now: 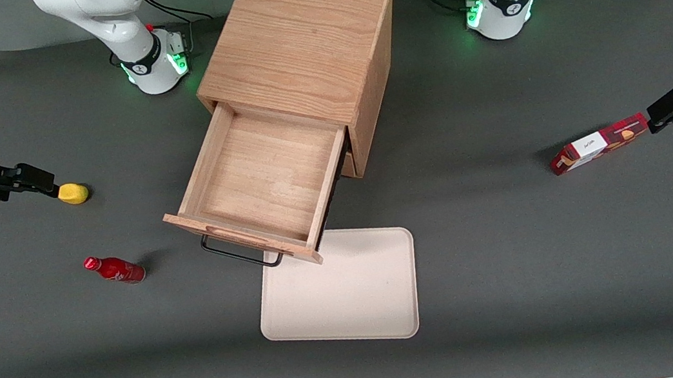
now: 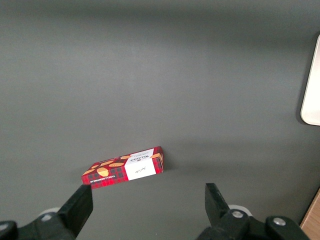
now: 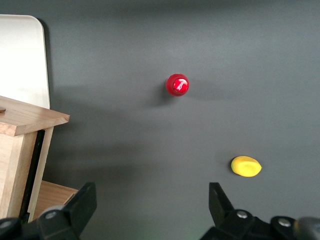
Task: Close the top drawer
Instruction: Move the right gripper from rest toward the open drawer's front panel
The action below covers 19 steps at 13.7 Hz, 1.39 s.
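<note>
Our gripper hovers wide open at the working arm's end of the bench; the top drawer juts fully out mid-bench. We judge the approach unstarted: next we push its front.

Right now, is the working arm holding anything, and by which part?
Nothing. The gripper hangs open above bare table beside the small yellow lemon-shaped object.

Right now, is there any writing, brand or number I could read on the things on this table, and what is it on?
Nothing can be read as words.
Red plaid box: white label with script and a line of print, both too small to read.
Red bottle: pale marks, unreadable.
Arm bases: round dark emblem, no legible letters.
The tool, open, hovers by the yellow object.
</note>
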Tool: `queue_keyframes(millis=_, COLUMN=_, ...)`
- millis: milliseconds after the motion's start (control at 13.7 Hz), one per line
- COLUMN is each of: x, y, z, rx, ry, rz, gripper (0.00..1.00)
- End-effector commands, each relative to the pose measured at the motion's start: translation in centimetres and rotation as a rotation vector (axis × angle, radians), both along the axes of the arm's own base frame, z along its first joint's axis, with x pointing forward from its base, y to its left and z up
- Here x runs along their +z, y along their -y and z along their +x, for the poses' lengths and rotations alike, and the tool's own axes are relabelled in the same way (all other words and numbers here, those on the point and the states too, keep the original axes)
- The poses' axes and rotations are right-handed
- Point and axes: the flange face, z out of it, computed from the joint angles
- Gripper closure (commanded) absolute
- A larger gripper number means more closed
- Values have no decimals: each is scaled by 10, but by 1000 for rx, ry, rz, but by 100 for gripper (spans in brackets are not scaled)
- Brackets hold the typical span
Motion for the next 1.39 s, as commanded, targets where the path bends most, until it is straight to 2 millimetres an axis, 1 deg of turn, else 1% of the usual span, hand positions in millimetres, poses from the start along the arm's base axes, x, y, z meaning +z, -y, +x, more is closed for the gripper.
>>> queue_keyframes(millis=0, x=3, y=1, z=-6, rx=-20, ry=11, rz=-19, gripper=0)
queue_keyframes(millis=220, x=2, y=0, z=-4, rx=-19, ry=13, rz=-17, gripper=0)
queue_keyframes(millis=366, x=0, y=-2, z=2, rx=-17, ry=34, rz=-6, gripper=0)
queue_keyframes(millis=439, x=-1, y=-4, z=9, rx=-13, ry=56, rz=-3, gripper=0)
queue_keyframes(millis=585, x=-8, y=-4, z=31, rx=4, ry=66, rz=13, gripper=0)
queue_keyframes(millis=732, x=-13, y=-9, z=49, rx=42, ry=67, rz=30, gripper=0)
queue_keyframes(millis=878, x=-16, y=-21, z=73, rx=77, ry=80, rz=95, gripper=0)
queue_keyframes(millis=951, x=-18, y=-23, z=86, rx=82, ry=85, rz=111, gripper=0)
queue_keyframes(millis=1024, x=-17, y=-34, z=99, rx=125, ry=96, rz=122, gripper=0)
queue_keyframes(millis=1098, x=-19, y=-35, z=111, rx=170, ry=105, rz=131, gripper=0)
queue_keyframes(millis=1244, x=-32, y=-32, z=129, rx=265, ry=109, rz=150, gripper=0)
queue_keyframes(millis=1317, x=-42, y=-34, z=135, rx=299, ry=105, rz=191, gripper=0)
